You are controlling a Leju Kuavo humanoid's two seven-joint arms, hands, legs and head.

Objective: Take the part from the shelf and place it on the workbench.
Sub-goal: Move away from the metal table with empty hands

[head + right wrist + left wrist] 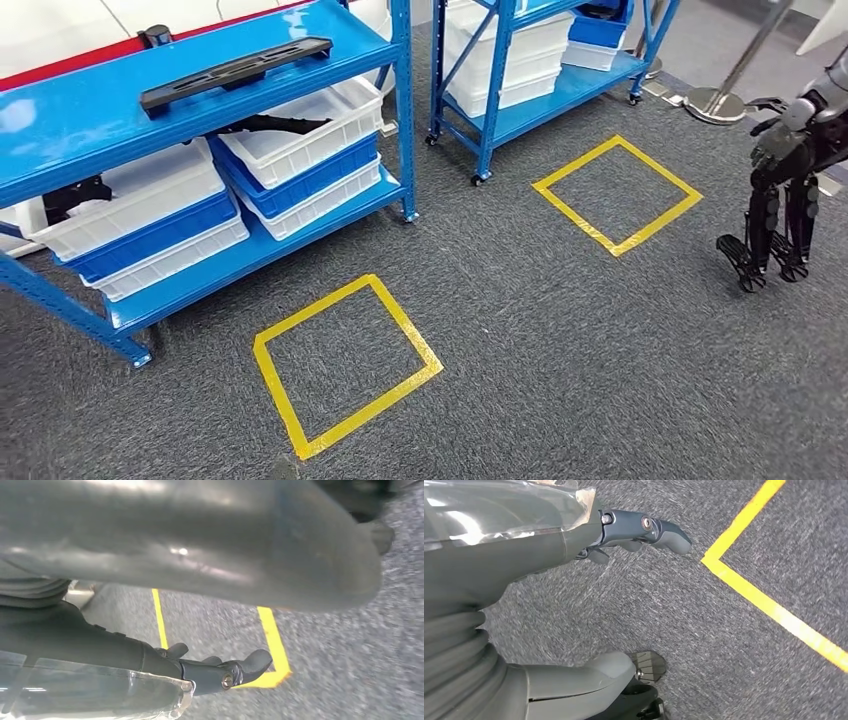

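A long black part (235,70) lies on the top of the blue shelf (90,120) at the left. More black parts sit in the white bins below it: one (268,124) in the right bin, another (72,196) in the left bin. Another black robot stands at the right edge on the carpet. In the right wrist view my empty right hand (215,672) has its fingers stretched out above a yellow tape corner. My left hand (539,560) hangs over the carpet, fingers (649,530) and thumb (599,675) apart, empty.
Two yellow tape squares (340,360) (615,195) mark the grey carpet. A second blue shelf (540,90) with white bins stands at the back. A round metal stand base (715,105) sits at the back right. Stacked white and blue bins (300,160) fill the near shelf.
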